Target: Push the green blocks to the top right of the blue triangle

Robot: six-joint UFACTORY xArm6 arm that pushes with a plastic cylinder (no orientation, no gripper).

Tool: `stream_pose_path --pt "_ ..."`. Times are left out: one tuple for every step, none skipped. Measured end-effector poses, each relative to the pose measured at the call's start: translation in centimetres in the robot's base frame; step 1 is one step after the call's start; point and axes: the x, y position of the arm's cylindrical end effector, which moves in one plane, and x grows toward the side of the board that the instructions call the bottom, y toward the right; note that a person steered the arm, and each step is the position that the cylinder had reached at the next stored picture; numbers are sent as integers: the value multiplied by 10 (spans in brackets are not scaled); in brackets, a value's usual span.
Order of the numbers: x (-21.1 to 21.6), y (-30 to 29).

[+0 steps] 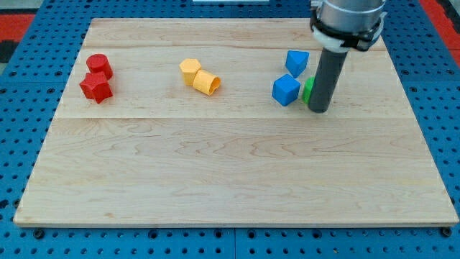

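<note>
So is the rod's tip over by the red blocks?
No: my tip sits at the view's right, beside a green block and the blue blocks, far from the red blocks.

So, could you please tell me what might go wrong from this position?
My tip hides most of the green block, so its shape and any second green block can't be checked. The green sits close beside the blue cube, below the blue triangle; a push could shove either blue block along.
</note>
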Motion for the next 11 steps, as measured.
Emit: stream_pose_path --pt "-41 5" --pt "-58 26" --pt "-69 25" --pt "-115 11" --pt "-90 41" --pt "-90 104" --pt "-152 106" --pt "-158 75" --pt "-127 78" --pt "-117 59" --pt "-144 45"
